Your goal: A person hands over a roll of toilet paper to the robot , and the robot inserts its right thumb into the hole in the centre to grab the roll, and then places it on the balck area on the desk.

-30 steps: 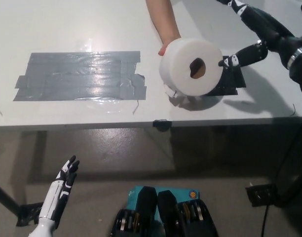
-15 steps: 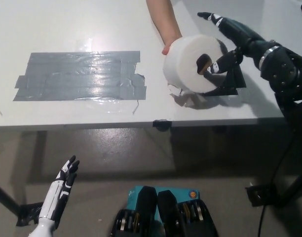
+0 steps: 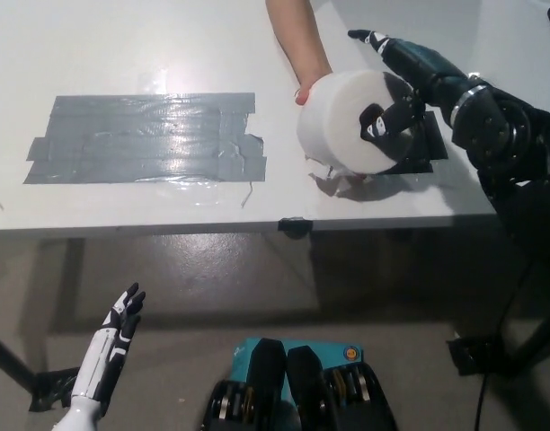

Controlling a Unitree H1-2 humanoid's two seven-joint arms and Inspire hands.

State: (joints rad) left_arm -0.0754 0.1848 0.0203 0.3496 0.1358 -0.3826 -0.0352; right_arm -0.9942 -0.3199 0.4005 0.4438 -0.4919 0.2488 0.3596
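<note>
The roll (image 3: 345,126) hangs just above the desk (image 3: 122,54) near its front edge, core hole facing the camera. A person's hand (image 3: 304,63) supports it from the far side. It looks light and soft: the wound paper would dent under a hard squeeze, and a loose torn end (image 3: 333,182) trails beneath it onto the desk, so it may unwind or snag if dragged. The stiff part is likely the cardboard core, which makes the hole the sound place to take hold, with the outer wrap pinched only gently against it.

The black right hand (image 3: 396,94) is at the roll. Its thumb sits at or in the hole, while the other fingers (image 3: 369,39) stretch over the top, spread and not yet closed down on the paper. The hold looks only partly made, so the person's support seems needed for now.

A small dark patch (image 3: 423,148) lies under and behind the roll; a large grey taped area (image 3: 145,136) lies well apart to the left.

The white left hand (image 3: 118,332) rests low below the desk edge, fingers apart, empty.
</note>
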